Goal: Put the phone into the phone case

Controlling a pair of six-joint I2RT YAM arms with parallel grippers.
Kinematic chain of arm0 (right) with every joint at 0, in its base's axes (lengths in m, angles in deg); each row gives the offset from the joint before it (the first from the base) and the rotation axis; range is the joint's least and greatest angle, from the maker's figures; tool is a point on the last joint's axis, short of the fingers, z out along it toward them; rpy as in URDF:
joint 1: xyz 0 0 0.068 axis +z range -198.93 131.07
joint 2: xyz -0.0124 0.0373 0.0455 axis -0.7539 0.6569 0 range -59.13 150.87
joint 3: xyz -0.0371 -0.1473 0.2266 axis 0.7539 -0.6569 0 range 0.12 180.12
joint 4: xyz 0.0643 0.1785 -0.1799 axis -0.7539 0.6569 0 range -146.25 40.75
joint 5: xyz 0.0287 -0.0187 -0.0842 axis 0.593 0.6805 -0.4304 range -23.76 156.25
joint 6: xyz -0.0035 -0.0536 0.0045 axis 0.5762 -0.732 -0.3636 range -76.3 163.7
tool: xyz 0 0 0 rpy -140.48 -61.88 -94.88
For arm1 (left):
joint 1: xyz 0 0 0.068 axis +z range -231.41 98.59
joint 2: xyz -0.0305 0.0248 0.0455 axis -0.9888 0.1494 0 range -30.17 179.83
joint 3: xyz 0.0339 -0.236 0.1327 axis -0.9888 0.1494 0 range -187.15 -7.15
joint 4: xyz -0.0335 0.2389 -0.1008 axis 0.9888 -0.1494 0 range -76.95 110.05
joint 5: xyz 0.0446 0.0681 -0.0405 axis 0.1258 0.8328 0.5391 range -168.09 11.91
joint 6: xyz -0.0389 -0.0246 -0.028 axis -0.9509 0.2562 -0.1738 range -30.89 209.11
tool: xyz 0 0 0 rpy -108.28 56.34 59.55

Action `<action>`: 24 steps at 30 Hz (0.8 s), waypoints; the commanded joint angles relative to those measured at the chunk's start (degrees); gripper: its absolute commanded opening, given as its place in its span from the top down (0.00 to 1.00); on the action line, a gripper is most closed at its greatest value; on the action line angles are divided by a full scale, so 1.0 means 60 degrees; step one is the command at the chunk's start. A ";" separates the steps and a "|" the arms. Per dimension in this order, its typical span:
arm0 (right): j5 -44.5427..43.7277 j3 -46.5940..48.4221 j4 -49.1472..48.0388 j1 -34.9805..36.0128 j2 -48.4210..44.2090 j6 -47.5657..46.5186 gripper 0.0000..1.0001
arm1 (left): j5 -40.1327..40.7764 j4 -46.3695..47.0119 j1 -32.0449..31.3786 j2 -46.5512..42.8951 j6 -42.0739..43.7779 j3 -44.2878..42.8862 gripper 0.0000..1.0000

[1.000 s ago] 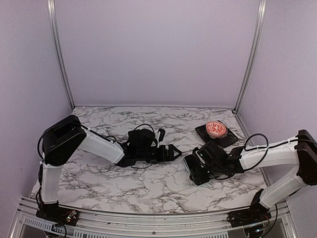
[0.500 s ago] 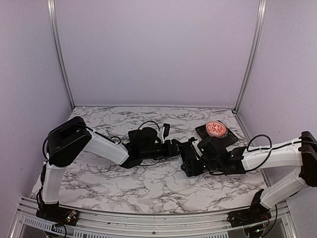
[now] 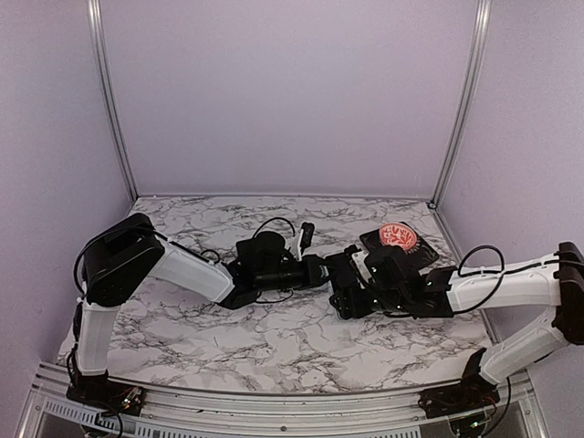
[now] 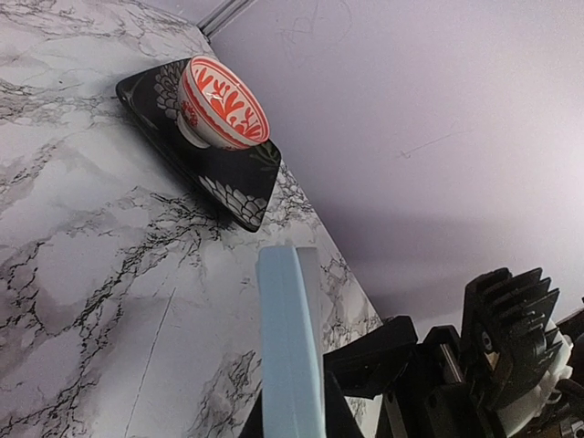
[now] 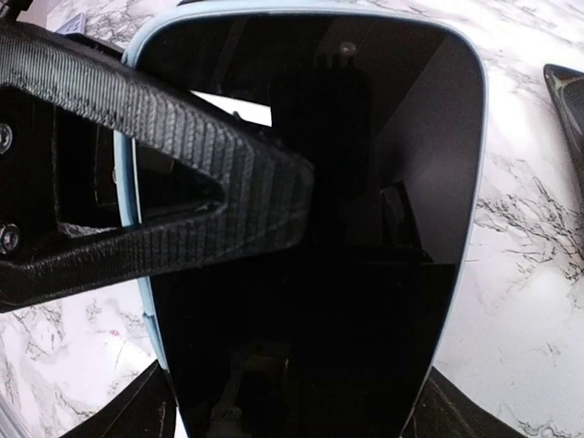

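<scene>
The left fingers (image 5: 182,182) are closed on the phone (image 5: 347,228). One black ribbed finger lies across the left part of the dark screen, and in the left wrist view the phone's pale blue edge (image 4: 290,347) stands up from between the two fingers. The right fingers (image 5: 151,411) grip the same phone across its width, with one dark tip showing at each lower corner of the screen, so both sets of fingers hold it together.

The screen is black and glossy, with a pale blue rim around it. I cannot tell whether that rim is the phone's own frame or a case.

The phone is off the bench (image 3: 228,338), where the two arms meet a little right of the middle. The marble surface shows past its edges.

Just beyond it, toward the far right corner, a black patterned plate (image 4: 233,178) lies flat on the bench. A red-and-white bowl (image 4: 224,100) sits upright on it. The plate and bowl are near the phone but not touching it.
</scene>
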 commanded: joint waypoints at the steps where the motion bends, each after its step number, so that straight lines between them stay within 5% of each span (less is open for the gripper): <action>1: -0.0027 0.0128 -0.0627 0.0073 -0.0848 -0.0900 0.06 | -0.0131 -0.0480 -0.0033 -0.0955 0.1633 0.0684 1.00; 4: 0.0477 -0.0202 -0.0624 -0.0235 -0.1670 -0.1600 0.01 | 0.0597 -0.2112 -0.0171 -0.1853 0.3958 0.1029 1.00; 9: 0.4012 -0.0885 -0.1824 -0.1209 -0.2990 -0.2852 0.01 | 0.0285 -0.2537 -0.0209 -0.3311 0.6955 0.2475 1.00; 13: 0.6702 -0.0904 -0.3096 -0.1391 -0.2838 -0.3758 0.01 | -0.0105 -0.3110 -0.0388 -0.4407 0.7517 0.2831 1.00; 24: 0.9415 0.1976 -0.2222 -0.1345 -0.1536 -0.5650 0.01 | 0.2229 -0.6065 -0.1904 -0.7783 0.8796 0.1763 1.00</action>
